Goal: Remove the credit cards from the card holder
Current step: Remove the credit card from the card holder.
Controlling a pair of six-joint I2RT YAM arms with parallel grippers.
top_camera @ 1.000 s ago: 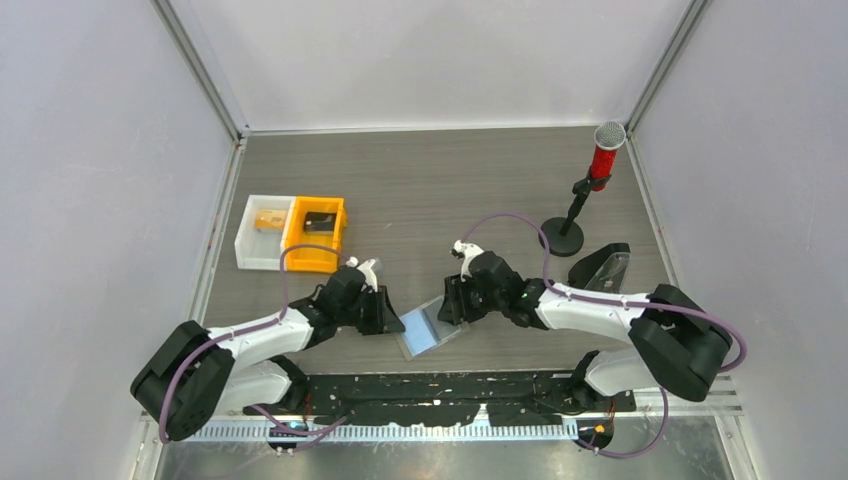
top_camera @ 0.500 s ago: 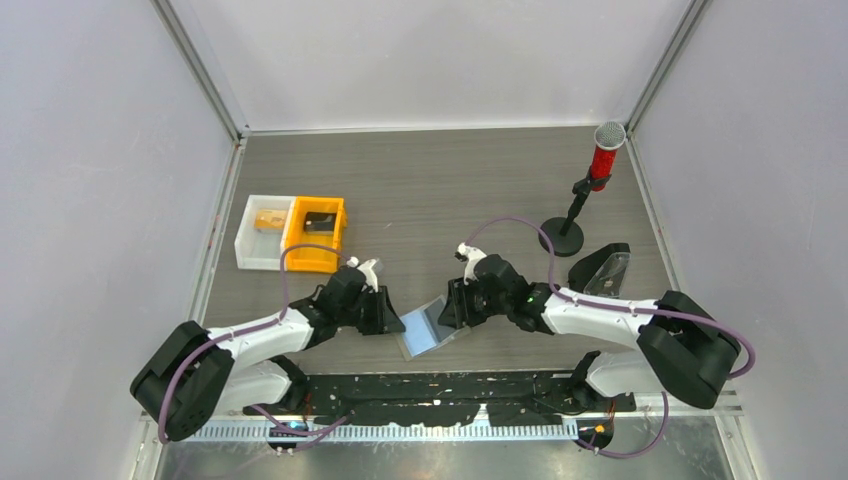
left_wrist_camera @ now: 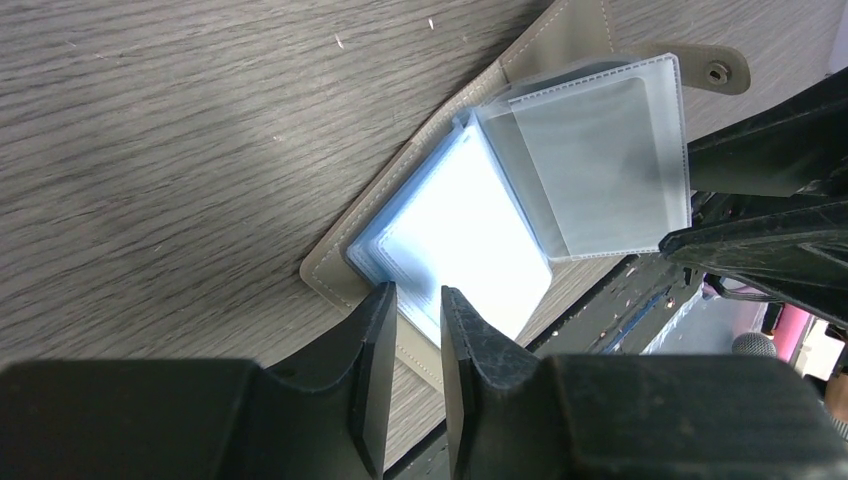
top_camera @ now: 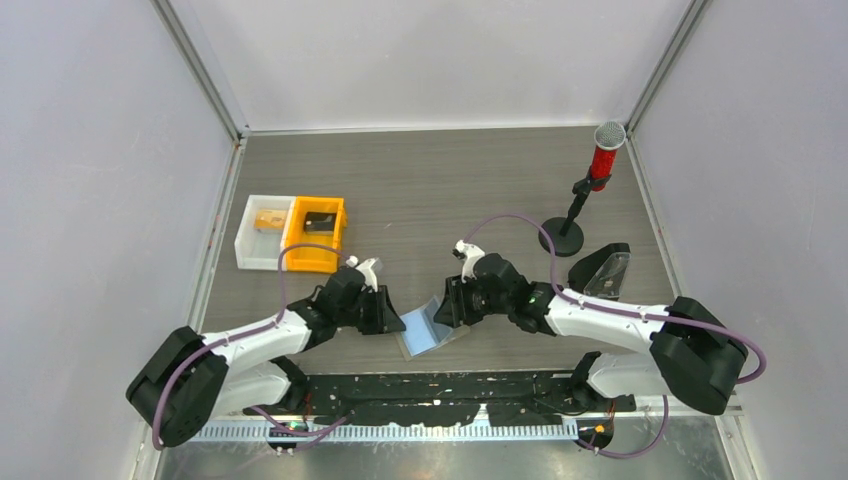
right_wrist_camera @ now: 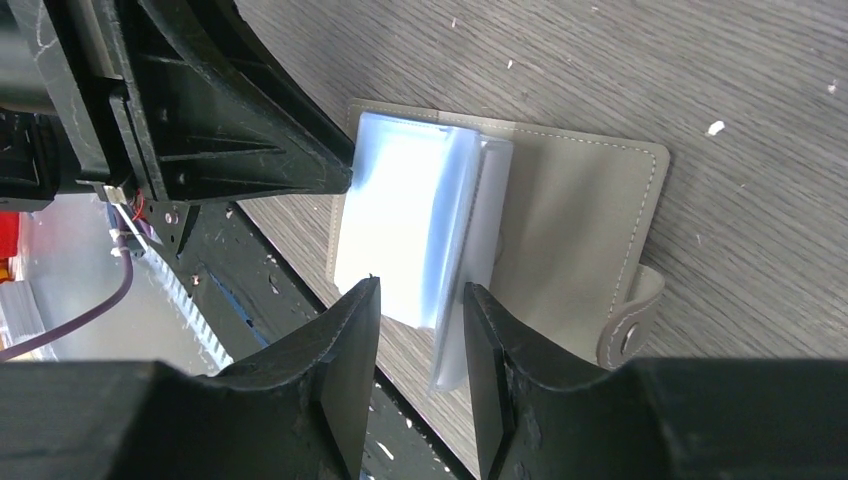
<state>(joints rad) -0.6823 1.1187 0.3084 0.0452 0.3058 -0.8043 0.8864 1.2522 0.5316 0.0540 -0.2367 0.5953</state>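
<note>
The card holder [right_wrist_camera: 580,230] lies spread open on the table [top_camera: 420,190] near its front edge, right between the two arms; the overhead view gives only a pale blue patch there, but the wrist cameras fill it in; the credit cards [left_wrist_camera: 455,235] sit stacked on one panel, light blue and glaring white, with clear plastic sleeves [left_wrist_camera: 600,160] fanned over the other panel beside a snap tab [left_wrist_camera: 715,72]; the left gripper [left_wrist_camera: 413,300] has its fingers drawn close at the stack's near edge, though a firm pinch I cannot tell; the right gripper [right_wrist_camera: 420,300] straddles an upright sleeve leaf, fingers apart, contact unclear; only the top view shows what lies farther out: an orange bin [top_camera: 315,235] and a white bin [top_camera: 262,232] at left, a red microphone [top_camera: 605,150] and a black stand [top_camera: 603,268] at right.
</note>
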